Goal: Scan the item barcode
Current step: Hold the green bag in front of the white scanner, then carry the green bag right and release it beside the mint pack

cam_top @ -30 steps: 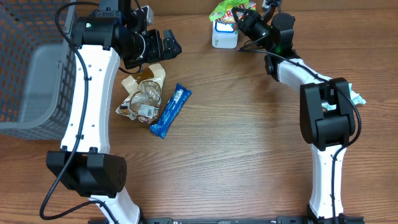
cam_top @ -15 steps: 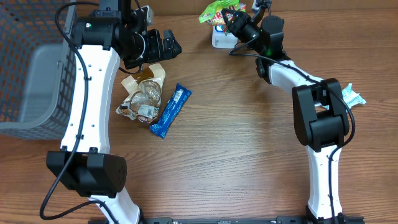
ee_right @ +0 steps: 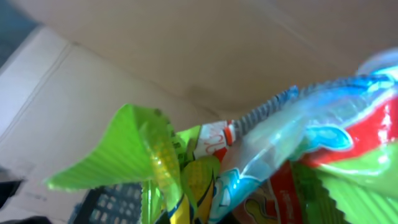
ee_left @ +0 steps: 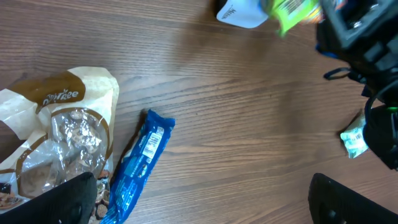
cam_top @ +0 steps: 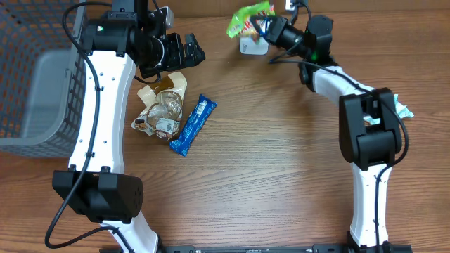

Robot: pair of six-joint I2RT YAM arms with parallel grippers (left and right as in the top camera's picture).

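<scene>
A: Near side?
B: Blue bar (cam_top: 193, 126) and brown snack bag (cam_top: 162, 105) lie side by side on the counter (cam_top: 281, 176). Left claw (cam_top: 193, 49) is just past them, spread wide, empty.
A: Far end?
B: Right claw (cam_top: 266, 28) is clamped on the green packet (cam_top: 246, 19), up off the counter by the white scanner (cam_top: 253, 46).

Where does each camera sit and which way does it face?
Overhead: above the table, facing down; left hand, right hand show.
Left wrist: on the left arm, facing down at the blue bar; open fingers at bottom corners.
Right wrist: on the right arm, against the held green packet; no fingers visible.
Shared, overhead and left wrist: blue bar.
</scene>
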